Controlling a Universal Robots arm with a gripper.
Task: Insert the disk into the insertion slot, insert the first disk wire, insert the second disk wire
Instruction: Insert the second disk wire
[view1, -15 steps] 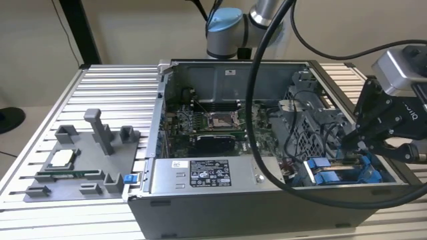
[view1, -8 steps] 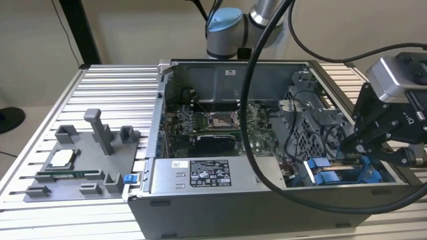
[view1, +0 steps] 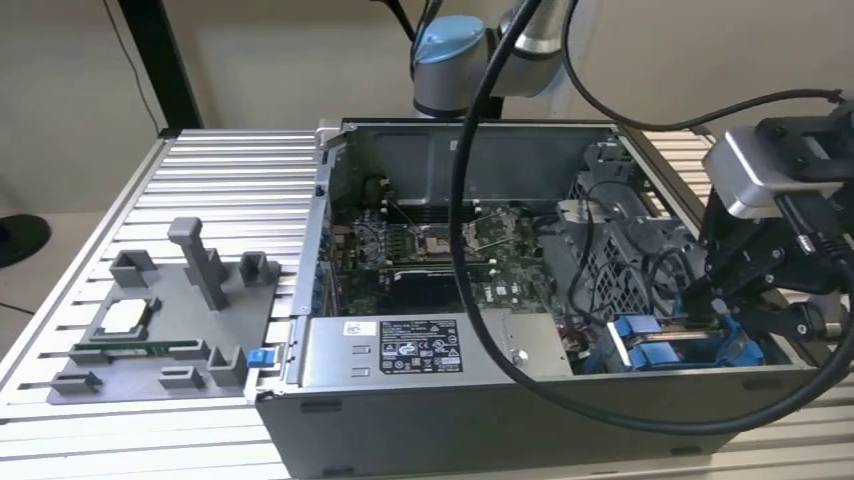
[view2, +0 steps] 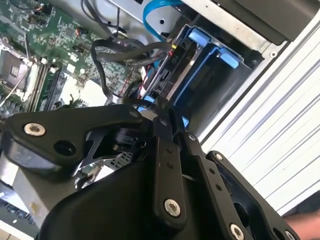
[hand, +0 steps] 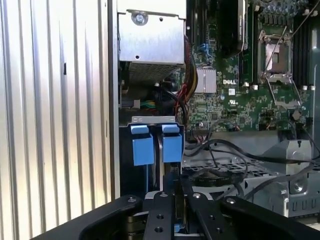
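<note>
A ribbed aluminium tabletop (view1: 200, 170) stands before a plain beige wall, and on it lies an open computer case (view1: 534, 400) with its side panel off. The robot arm (view1: 454, 60) rises behind the case, and thick black cables loop from it across the opening toward the exterior view's right. On the case floor sits the green motherboard (view1: 441, 250), with a silver power supply (view1: 427, 350) at the near edge. At the exterior view's left, apart from the case, a grey fixture tray (view1: 147, 340) rests on the tabletop and carries small parts.

The insertion slot (hand: 150, 150), a bay with bright blue plastic rails, lies in the case corner at the exterior view's right, next to the dark perforated metal cage (hand: 220, 167). In the second wrist view the disk (view2: 170, 75) sits in that slot between the blue rails, with black wires (view2: 125, 52) and a blue cable (view2: 155, 17) running to its end.

The claw (hand: 175, 200) hangs right over the slot, with its dark fingers (hand: 162, 212) drawn close together. I cannot tell whether anything is pinched between them.
</note>
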